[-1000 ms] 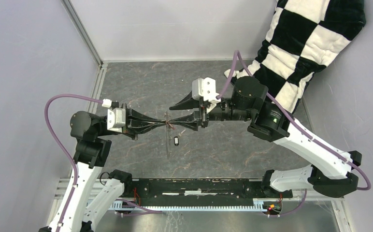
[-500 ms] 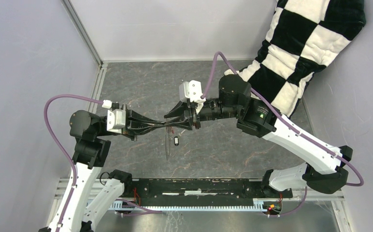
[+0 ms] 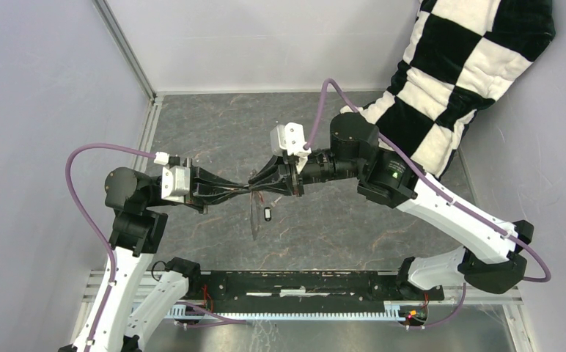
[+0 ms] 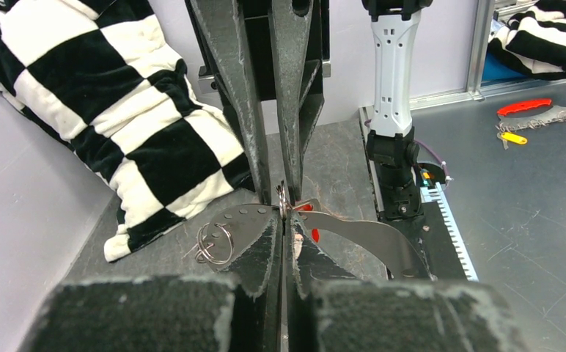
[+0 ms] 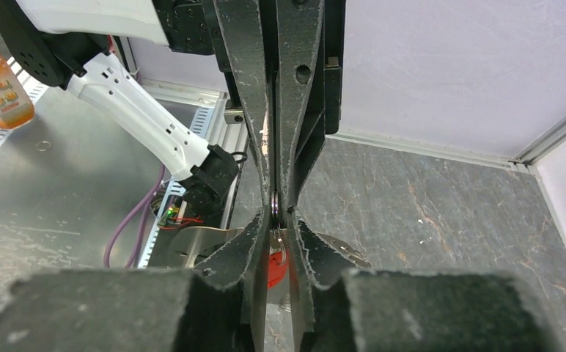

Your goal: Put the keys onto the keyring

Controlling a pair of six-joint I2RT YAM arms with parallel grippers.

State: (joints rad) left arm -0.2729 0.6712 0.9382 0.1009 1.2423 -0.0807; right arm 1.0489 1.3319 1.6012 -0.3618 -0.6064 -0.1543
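Above the middle of the table my two grippers meet tip to tip. My left gripper [image 3: 248, 188] [image 4: 283, 216] is shut on the thin grey metal keyring [image 3: 254, 218] [image 4: 368, 238], which hangs edge-on below it. Facing it, my right gripper [image 3: 256, 183] [image 5: 278, 220] has its jaws drawn in around a small wire loop and the red key [image 5: 276, 270] [image 4: 314, 235] dangling from it. The black key [image 3: 267, 214] lies on the table just right of the keyring, away from both grippers.
A black-and-white checkered cushion [image 3: 456, 66] fills the back right corner. A small wire split ring [image 4: 214, 243] shows beside the keyring's left part. Cell walls stand left and behind, and a rail [image 3: 302, 282] runs along the near edge.
My right gripper has moved left until it meets the left gripper's tips, and its jaws have narrowed around the red key. The left gripper and the keyring have stayed put.
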